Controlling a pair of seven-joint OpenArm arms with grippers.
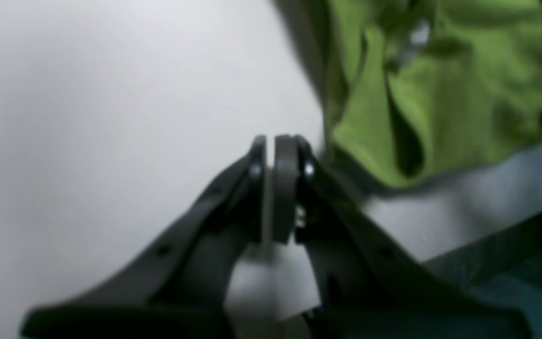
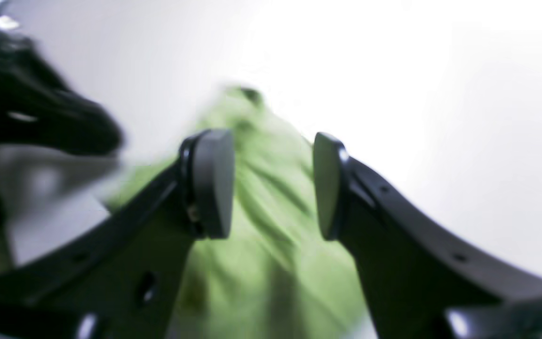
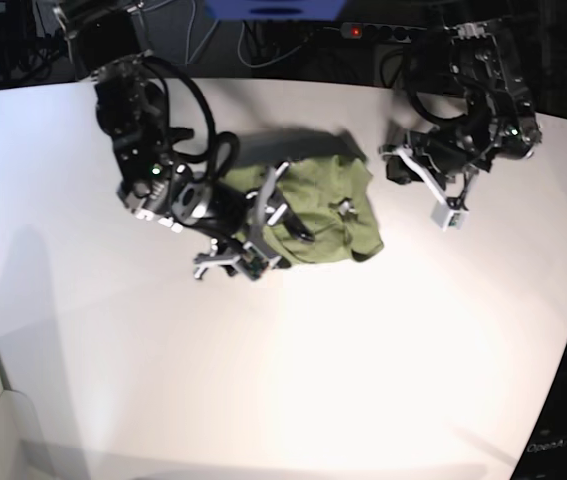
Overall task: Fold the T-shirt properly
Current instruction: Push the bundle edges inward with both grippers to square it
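Note:
The T-shirt [image 3: 328, 215] lies crumpled in a green heap on the white table. My right gripper [image 3: 268, 232] hovers over the heap's left edge. In the right wrist view this gripper [image 2: 269, 184] stands open, and the blurred T-shirt [image 2: 271, 245] shows below and behind the gap, with no cloth pinched between the pads. My left gripper [image 3: 393, 167] sits just right of the heap, apart from it. In the left wrist view it [image 1: 271, 153] is shut with nothing in it, and the T-shirt [image 1: 440, 103] lies beyond it to the upper right.
The white table [image 3: 293, 380] stretches wide in front of the heap. Cables and a power strip [image 3: 378, 32] run along the far edge. The left arm's black body [image 2: 40, 117] shows at the upper left of the right wrist view.

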